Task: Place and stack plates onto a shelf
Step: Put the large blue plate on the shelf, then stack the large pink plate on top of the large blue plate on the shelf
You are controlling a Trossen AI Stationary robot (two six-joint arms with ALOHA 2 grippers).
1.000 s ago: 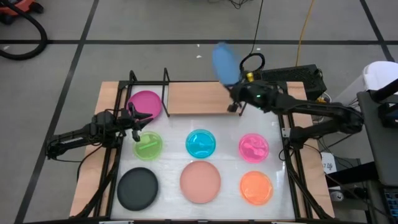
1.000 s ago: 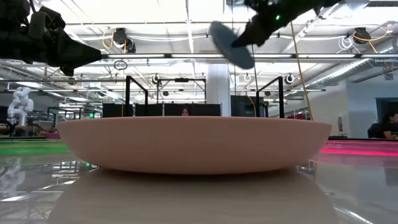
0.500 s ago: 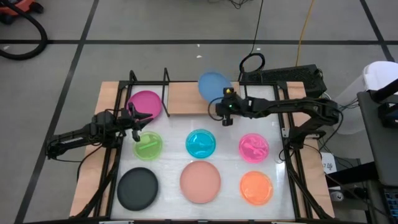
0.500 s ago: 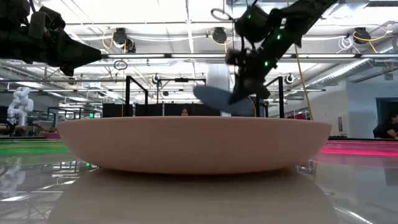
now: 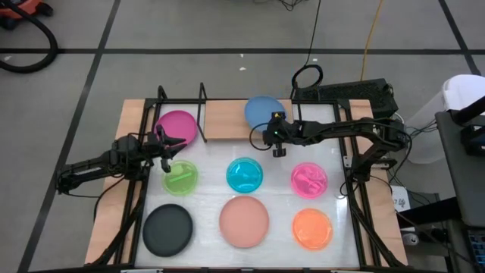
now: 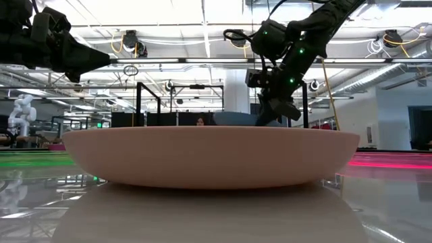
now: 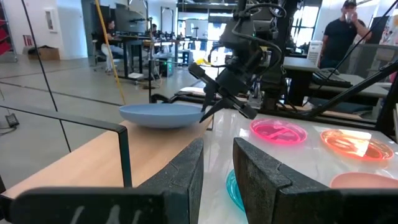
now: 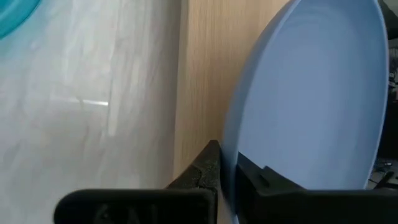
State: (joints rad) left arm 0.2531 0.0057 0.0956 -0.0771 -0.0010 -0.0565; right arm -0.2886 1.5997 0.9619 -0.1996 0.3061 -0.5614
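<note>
I see R gripper (image 5: 274, 133) pinching the blue plate's (image 5: 263, 111) rim over the shelf (image 5: 227, 119); L gripper (image 5: 168, 149) near green plate (image 5: 180, 178), fingers slightly apart, empty.

Right claw (image 5: 273, 135) grips blue plate (image 5: 263, 111) over shelf (image 5: 231, 120) right end.

floor (image 5: 189, 30): grey, dark lines | ceiling lights (image 6: 202, 27) | person (image 7: 341, 34) standing

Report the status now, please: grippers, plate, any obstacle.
Right gripper shut on blue plate, low over shelf. Left gripper open, waiting near magenta plate. Nothing in the way.
</note>
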